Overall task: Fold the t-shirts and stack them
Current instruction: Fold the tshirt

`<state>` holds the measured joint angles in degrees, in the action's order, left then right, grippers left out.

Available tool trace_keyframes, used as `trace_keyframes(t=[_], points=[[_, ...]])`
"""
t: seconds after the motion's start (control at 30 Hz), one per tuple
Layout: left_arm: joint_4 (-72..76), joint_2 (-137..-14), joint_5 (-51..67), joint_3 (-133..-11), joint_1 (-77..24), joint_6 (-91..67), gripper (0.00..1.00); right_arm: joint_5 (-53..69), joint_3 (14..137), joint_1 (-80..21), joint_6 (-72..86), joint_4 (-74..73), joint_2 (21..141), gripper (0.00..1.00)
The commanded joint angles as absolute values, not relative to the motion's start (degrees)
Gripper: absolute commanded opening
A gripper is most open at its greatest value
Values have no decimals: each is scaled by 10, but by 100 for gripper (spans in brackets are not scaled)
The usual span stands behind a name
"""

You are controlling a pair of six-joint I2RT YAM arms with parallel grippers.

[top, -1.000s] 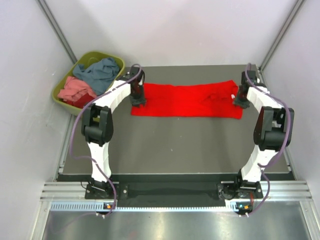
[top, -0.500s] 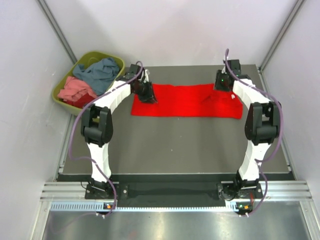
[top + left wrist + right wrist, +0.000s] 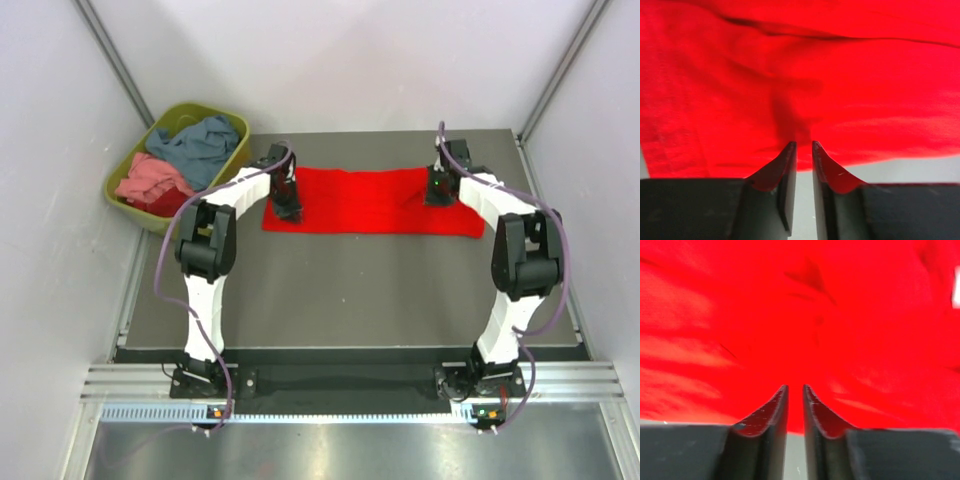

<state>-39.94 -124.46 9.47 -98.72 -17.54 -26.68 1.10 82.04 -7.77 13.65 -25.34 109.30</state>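
T-shirts lie in two places. At the far left, an olive-green tub holds a slate blue-grey shirt, a salmon pink shirt and a darker red shirt, all crumpled. To the right of the tub, the bright red t-shirt lies flat as a long band across the far part of the dark table.

The left gripper is down on the band's left end. Its jaws are nearly together, with only a thin slit between them, and the tips sit at the cloth's edge. I cannot tell whether any cloth is caught.

The right gripper is held above the band's right part, its jaws just as narrow. I cannot tell its grip either.
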Motion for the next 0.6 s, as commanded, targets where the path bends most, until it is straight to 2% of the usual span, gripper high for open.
trace_keyframes(t=[0.0,0.3,0.57], points=[[-421,-1266,40,-1015,-175,-260,23,-34,789,-77,159,-245,1041,17],[-432,-1287,-32,-1039,-174,-254,0,-45,757,-17,185,-251,1044,10],[-467,-1293,-87,-998,-174,-282,0,-77,759,18,191,-288,1099,7]])
